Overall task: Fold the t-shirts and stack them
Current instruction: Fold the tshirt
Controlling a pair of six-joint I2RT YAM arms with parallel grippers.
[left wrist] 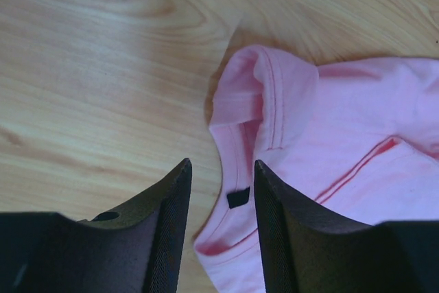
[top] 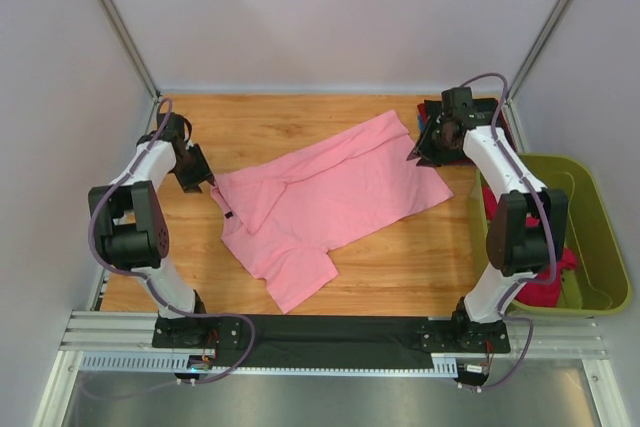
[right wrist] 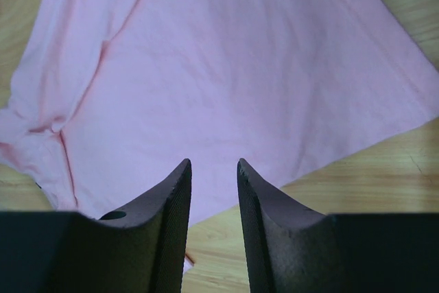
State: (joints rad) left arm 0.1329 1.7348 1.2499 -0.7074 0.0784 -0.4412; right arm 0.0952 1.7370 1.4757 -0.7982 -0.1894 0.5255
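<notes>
A light pink t-shirt (top: 330, 197) lies spread out and rumpled across the wooden table, its collar to the left and its hem to the right. My left gripper (top: 207, 180) hovers at the collar end. In the left wrist view it (left wrist: 221, 169) stands open above the neckline, with the black neck tag (left wrist: 238, 197) showing between its jaws and nothing held. My right gripper (top: 416, 154) is above the middle of the hem. It (right wrist: 212, 166) is open over the pink cloth (right wrist: 226, 66) near the hem edge, gripping nothing.
A small stack of folded dark and red shirts (top: 430, 113) sits at the back right, just behind my right gripper. An olive-green tub (top: 598, 209) stands off the table's right side, holding a magenta-red shirt (top: 545, 285). Grey walls close in the back and sides.
</notes>
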